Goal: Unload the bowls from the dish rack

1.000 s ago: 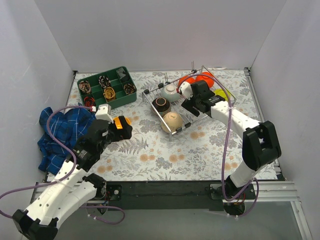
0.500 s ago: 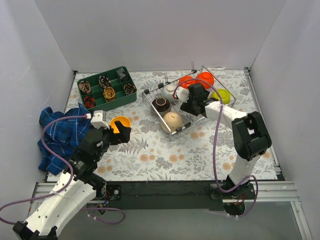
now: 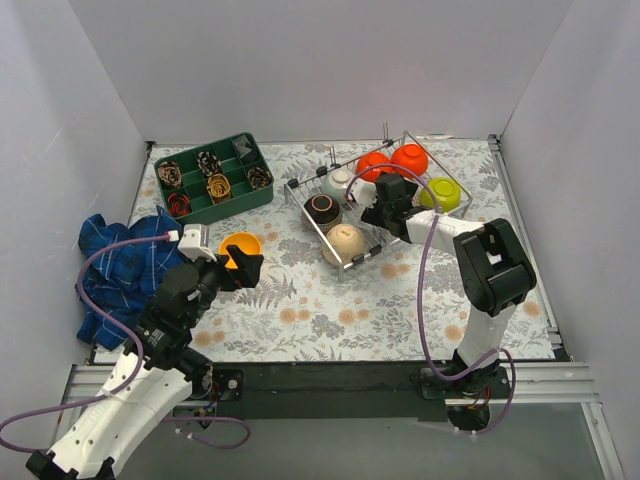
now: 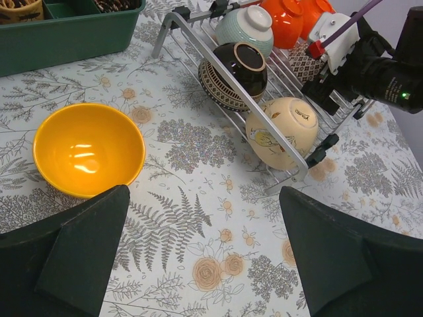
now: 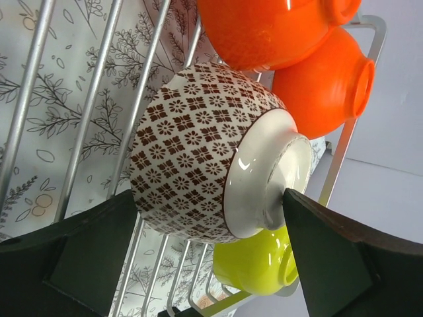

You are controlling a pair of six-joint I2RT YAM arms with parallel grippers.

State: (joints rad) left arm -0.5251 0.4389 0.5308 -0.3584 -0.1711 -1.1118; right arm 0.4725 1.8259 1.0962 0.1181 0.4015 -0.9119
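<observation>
The silver wire dish rack (image 3: 355,261) stands right of centre and holds several bowls. Two red-orange bowls (image 3: 391,160), a lime green one (image 3: 441,193), a pale grey-green one (image 3: 341,181), a dark brown one (image 3: 322,211) and a beige one (image 3: 344,243) show from above. My right gripper (image 3: 385,206) is inside the rack, open, its jaws on either side of the white lattice-patterned bowl (image 5: 198,148); one fingertip (image 5: 297,201) touches the bowl's foot. An orange-yellow bowl (image 3: 240,244) sits upright on the table. My left gripper (image 3: 243,268) hovers open just in front of it, holding nothing.
A dark green divided tray (image 3: 240,203) with small patterned items stands at the back left. A blue plaid cloth (image 3: 120,265) lies crumpled at the left edge. White walls close in the left, back and right sides.
My right gripper has slid left and deeper into the rack, around the lattice bowl. My left gripper has barely moved and still hovers by the orange-yellow bowl, which stays on the table.
</observation>
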